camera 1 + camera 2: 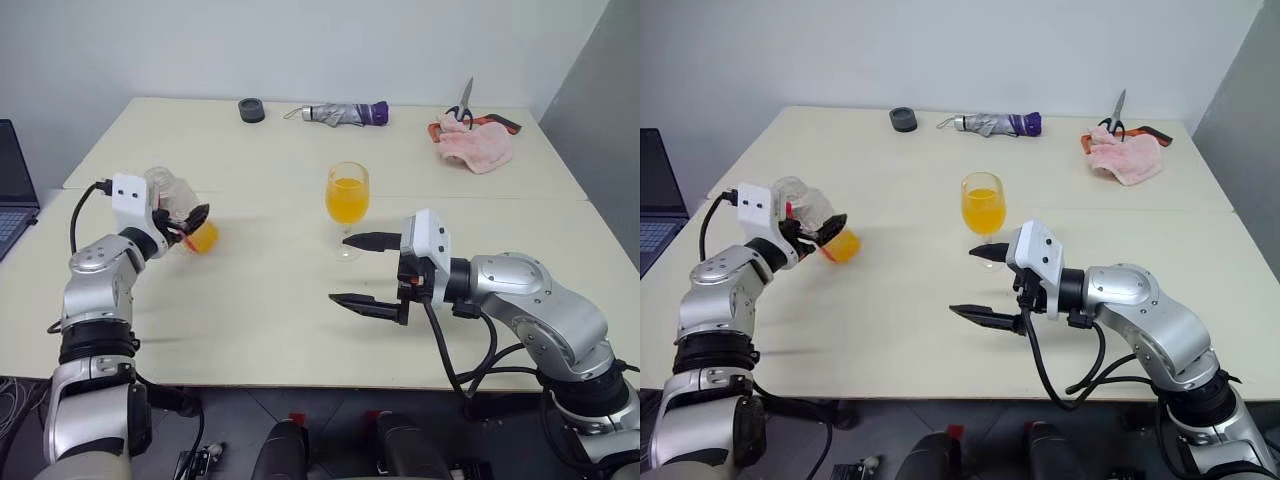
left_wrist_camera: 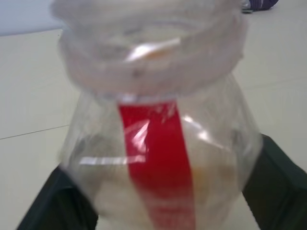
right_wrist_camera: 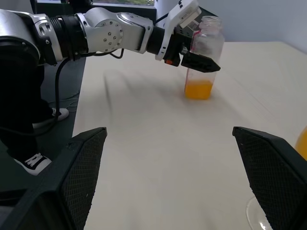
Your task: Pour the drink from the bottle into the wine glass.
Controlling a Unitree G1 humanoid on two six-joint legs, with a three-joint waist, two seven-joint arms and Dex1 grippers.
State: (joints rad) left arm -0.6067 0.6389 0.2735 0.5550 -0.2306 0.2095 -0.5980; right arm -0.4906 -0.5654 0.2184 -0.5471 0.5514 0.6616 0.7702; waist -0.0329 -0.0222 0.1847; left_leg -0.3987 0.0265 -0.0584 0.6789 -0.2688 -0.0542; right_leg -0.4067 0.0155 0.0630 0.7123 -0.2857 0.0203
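The bottle (image 1: 172,195) stands uncapped on the table at the left, with a little of the orange drink (image 1: 203,238) in its bottom. My left gripper (image 1: 188,224) is open, one finger (image 2: 50,206) on each side of the bottle (image 2: 158,158). The wine glass (image 1: 347,195) stands at mid-table, its bowl about half full of the orange drink. My right gripper (image 1: 340,268) hovers just in front of the glass, pointing left. It is open and holds nothing. In the right wrist view the bottle (image 3: 205,45) shows upright between the left fingers.
Along the far edge of the table (image 1: 250,330) lie a black round item (image 1: 251,110), a folded umbrella (image 1: 345,114), scissors (image 1: 462,105) and a pink cloth (image 1: 475,145). A laptop (image 1: 14,195) sits off the table's left side.
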